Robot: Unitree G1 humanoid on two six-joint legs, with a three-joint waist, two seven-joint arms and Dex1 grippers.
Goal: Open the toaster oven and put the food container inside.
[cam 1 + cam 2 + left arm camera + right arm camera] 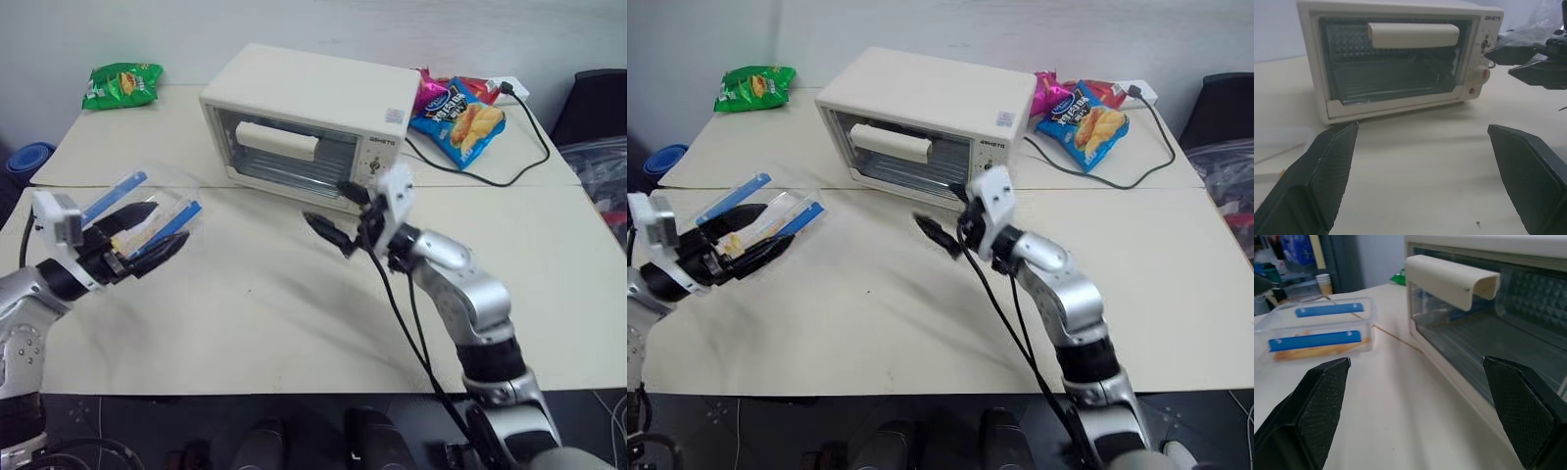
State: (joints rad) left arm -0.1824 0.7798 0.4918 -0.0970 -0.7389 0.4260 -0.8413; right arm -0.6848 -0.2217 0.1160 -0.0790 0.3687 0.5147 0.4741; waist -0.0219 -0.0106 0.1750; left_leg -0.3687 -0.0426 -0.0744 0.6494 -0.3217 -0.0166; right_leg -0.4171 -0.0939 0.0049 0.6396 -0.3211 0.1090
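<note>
The cream-white toaster oven [304,122] stands at the back middle of the table with its glass door shut and its white bar handle [277,142] up. The clear food container [147,201], with blue clips and yellow pieces inside, rests on the table at the left. My left gripper [152,233] hovers open just in front of it, partly over it from the head views, and nothing lies between its fingers [1327,171]. My right gripper [341,211] is open in front of the oven's lower right corner, facing the door [1474,333], and holds nothing.
A green snack bag [122,85] lies at the back left. A blue snack bag [458,117] and a pink one [428,93] sit right of the oven. A black power cable [509,171] loops across the right side. A seam [490,188] crosses the table.
</note>
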